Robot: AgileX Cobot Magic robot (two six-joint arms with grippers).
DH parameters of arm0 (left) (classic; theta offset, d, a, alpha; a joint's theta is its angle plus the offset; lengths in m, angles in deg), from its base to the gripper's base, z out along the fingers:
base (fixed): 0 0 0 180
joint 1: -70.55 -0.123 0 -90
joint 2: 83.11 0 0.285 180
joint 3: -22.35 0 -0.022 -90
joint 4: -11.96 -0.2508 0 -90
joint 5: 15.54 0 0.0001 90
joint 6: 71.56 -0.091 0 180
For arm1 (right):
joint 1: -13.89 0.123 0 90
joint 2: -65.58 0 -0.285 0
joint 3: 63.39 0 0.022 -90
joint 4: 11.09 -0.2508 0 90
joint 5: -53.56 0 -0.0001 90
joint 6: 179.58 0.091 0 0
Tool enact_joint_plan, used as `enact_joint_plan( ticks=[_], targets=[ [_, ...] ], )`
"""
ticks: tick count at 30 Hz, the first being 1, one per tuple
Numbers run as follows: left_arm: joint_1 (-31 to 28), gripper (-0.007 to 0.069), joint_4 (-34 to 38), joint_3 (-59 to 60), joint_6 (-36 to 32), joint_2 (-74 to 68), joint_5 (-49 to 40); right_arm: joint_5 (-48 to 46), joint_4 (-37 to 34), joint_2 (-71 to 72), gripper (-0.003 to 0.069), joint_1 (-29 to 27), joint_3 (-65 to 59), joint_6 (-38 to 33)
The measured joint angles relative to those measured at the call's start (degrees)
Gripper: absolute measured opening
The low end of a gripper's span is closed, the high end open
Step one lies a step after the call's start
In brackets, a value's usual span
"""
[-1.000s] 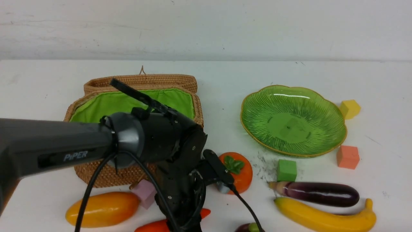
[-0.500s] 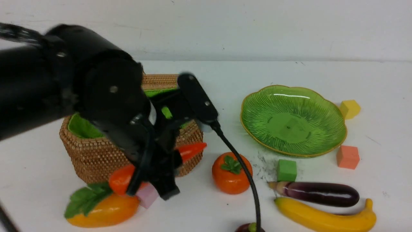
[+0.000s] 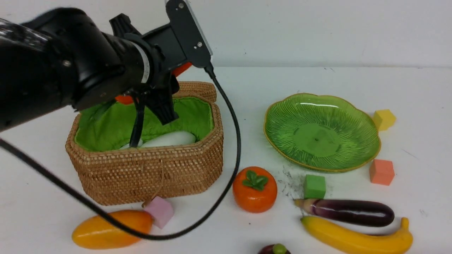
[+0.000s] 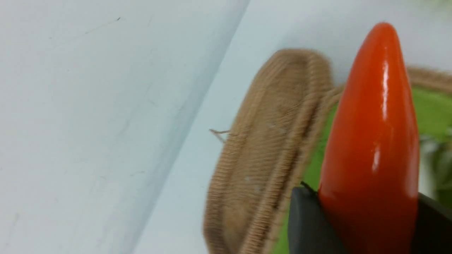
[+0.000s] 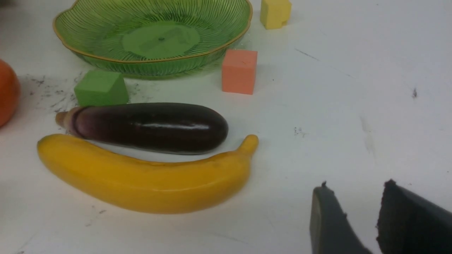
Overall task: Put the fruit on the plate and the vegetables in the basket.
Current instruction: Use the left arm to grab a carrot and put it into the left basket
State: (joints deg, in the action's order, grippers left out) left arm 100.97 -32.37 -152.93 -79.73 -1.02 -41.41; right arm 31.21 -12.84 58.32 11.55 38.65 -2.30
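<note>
Left hand (image 4: pixel 367 218) clamped on carrot (image 4: pixel 374 123), held above basket (image 3: pixel 148 173) toward surface's (image 3: pixel 317 81) left edge — likely clearing rim before drop; radish (image 3: pixel 169 138) already inside.

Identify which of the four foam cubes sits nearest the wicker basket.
The pink cube, at the basket's near wall beside the mango; the green cube, orange cube and yellow cube lie around the plate.

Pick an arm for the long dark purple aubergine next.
Right. The right hand is open near the long dark purple aubergine; the left hand holds a red-orange carrot over the tan wicker basket.
</note>
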Motion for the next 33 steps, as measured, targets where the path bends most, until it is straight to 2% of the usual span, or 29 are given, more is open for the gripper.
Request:
enact_joint_plan(
  ticks=[5, 12, 15, 16, 17, 19, 23, 33],
  targets=[
    [-1.88, 0.0288, -6.17, 0.00, 1.33, -6.53, 5.33, 0.00, -0.05, 0.00, 0.0242, 0.00, 0.00, 0.00],
    [-1.99, 0.0307, -6.44, 1.03, 7.25, -8.73, 5.34, 0.00, 0.00, 0.00, 0.0242, 0.00, 0.00, 0.00],
    [-1.99, 0.0383, -6.44, 2.51, 8.90, -8.73, 4.92, 0.00, 0.00, 0.00, 0.0242, 0.00, 0.00, 0.00],
    [-1.99, 0.0454, -6.40, 3.07, 9.22, -8.73, 4.53, 0.00, 0.00, 0.00, 0.0242, 0.00, 0.00, 0.00],
    [-1.99, 0.0462, -6.40, 3.14, 9.29, -8.73, 4.41, 0.00, 0.00, 0.00, 0.0242, 0.00, 0.00, 0.00],
    [-1.99, 0.0566, -6.40, 3.34, 9.35, -8.73, 3.58, 0.00, -0.06, 0.00, 0.0242, 0.00, 0.00, 0.00],
    [-1.99, 0.0637, -6.44, 3.36, 9.40, -8.73, 2.43, 0.00, -0.06, 0.00, 0.0242, 0.00, 0.00, 0.00],
    [-1.99, 0.0629, -2.52, 3.41, 7.55, -6.70, -0.07, 0.00, 0.00, 0.00, 0.0242, 0.00, 0.00, 0.00]
  ],
)
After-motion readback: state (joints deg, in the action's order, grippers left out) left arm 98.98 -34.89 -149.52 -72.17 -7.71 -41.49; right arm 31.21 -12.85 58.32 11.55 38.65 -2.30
